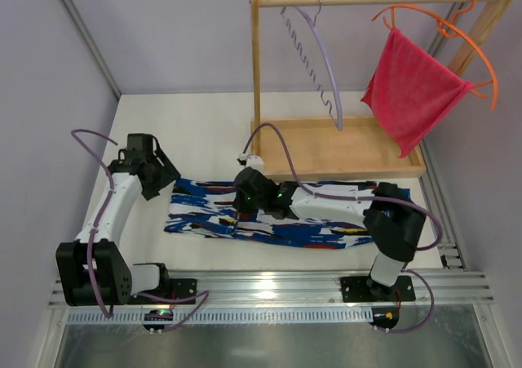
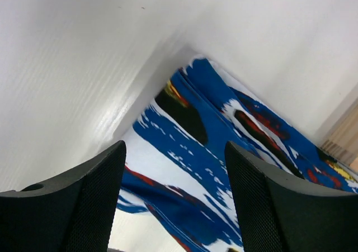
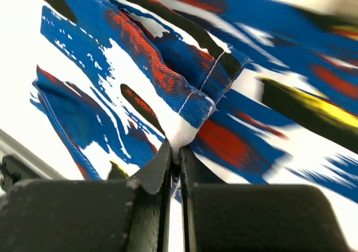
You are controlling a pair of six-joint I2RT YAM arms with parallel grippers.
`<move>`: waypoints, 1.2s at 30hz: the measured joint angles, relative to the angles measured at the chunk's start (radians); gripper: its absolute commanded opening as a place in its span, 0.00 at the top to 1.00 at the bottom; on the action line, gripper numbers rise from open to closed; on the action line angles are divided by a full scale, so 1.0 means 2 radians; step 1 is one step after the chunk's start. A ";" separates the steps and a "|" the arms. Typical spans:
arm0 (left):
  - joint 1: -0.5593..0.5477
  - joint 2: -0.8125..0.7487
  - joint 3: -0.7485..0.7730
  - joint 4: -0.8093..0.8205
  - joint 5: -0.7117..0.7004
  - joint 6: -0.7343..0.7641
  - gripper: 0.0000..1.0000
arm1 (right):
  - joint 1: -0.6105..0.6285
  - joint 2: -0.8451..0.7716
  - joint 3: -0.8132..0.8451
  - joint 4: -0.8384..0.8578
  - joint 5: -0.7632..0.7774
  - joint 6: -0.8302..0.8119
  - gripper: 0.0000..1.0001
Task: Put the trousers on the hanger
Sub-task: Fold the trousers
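One trousers [image 1: 204,213] fold sits pinched in the right claw [image 3: 174,151] while the left claw [image 2: 174,151] gapes above them.

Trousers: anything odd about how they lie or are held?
Nothing damaged. The right gripper pinches up a small fold of the trousers, so fabric puckers there; the left part is creased too. The left gripper hovers open.

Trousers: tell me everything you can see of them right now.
The trousers are soft fabric, royal blue with white, red, black and yellow patches. They lie spread lengthwise on the white table, before the wooden rack base, not on the hanger. The right gripper is shut on a raised fold with a stitched hem left of their middle; the left gripper hangs open over their left end.
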 measured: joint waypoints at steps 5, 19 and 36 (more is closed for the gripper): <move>-0.004 -0.003 -0.011 0.004 0.043 0.017 0.26 | -0.030 -0.109 -0.066 -0.056 0.011 -0.018 0.96; -0.096 0.012 -0.072 0.064 0.123 0.014 0.25 | -0.134 -0.181 -0.173 -0.121 -0.008 -0.084 0.47; -0.171 0.023 -0.095 0.132 0.159 -0.014 0.26 | -0.085 -0.271 -0.252 -0.071 -0.114 -0.074 0.51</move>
